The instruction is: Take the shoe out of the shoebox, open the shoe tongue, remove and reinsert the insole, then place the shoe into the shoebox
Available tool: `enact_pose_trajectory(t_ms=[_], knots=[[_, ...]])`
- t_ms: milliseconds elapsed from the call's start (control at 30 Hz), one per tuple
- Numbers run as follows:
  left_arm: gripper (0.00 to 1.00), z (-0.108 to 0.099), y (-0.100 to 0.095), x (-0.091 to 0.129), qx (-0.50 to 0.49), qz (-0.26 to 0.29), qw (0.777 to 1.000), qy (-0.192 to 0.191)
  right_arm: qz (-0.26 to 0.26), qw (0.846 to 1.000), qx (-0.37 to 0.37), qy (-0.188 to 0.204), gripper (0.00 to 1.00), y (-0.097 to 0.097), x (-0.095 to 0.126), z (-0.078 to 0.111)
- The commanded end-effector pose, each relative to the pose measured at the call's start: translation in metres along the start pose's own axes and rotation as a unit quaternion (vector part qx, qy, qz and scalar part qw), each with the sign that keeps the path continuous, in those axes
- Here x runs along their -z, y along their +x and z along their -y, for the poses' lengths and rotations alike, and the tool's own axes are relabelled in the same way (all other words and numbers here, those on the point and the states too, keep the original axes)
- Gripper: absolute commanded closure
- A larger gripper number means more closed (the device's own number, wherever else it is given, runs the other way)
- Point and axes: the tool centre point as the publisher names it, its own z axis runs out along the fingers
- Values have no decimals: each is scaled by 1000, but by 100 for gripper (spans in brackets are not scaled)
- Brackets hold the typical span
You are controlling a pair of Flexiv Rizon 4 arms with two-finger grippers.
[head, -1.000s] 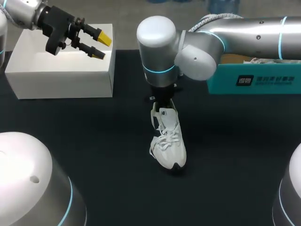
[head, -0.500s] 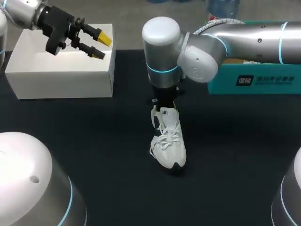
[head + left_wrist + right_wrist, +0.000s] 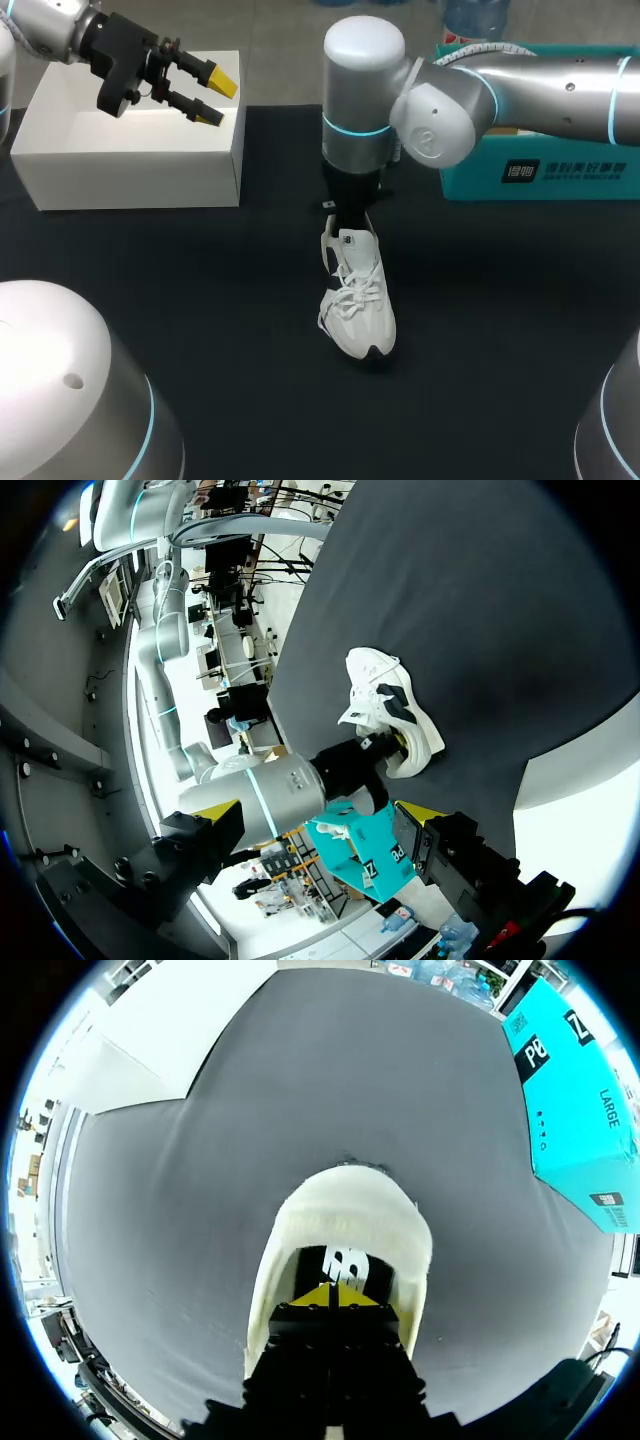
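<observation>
Shoe [image 3: 358, 300], white and laced, is sitting on its sole near the middle of the dark worktop [image 3: 200, 300]. Its toe is pointing toward the lower edge of the frame and its heel toward the upper edge. It is lying outside the teal shoebox [image 3: 560, 175], which is standing apart from it at the right edge of the frame, partly behind the silver right arm [image 3: 520, 85].

That arm is entering from the right and bending straight down over the shoe's heel end. The right fingers [image 3: 330, 1298] are dipping into the shoe's mouth. In the right wrist view their yellow tips are pressing together with no gap between them, framed by the padded white collar and sitting just above a dark patch inside the shoe. Whether they are pinching any part of the shoe cannot be told.

In the upper left of the frame the left fingers [image 3: 215, 97] are hanging above a white box [image 3: 130, 150] that is resting on the worktop's far left. They are spread apart and holding nothing, their yellow tips pointing toward the middle of the frame. The left wrist view is looking across the worktop at the shoe from the side, with the right arm's dark wrist planted at the heel and the teal shoebox beyond it.
</observation>
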Motion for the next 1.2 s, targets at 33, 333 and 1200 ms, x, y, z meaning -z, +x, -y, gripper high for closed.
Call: enact_pose_trajectory(t_ms=[33,333,1200], knots=[[0,0,0,0,0,-2,1000,1,-13,1000,0,13,100,-8,2,8],[0,0,0,0,0,-2,1000,1,-38,997,8,62,100,-7,-20,10],[0,0,0,0,0,-2,1000,1,-57,990,7,127,100,2,24,19]])
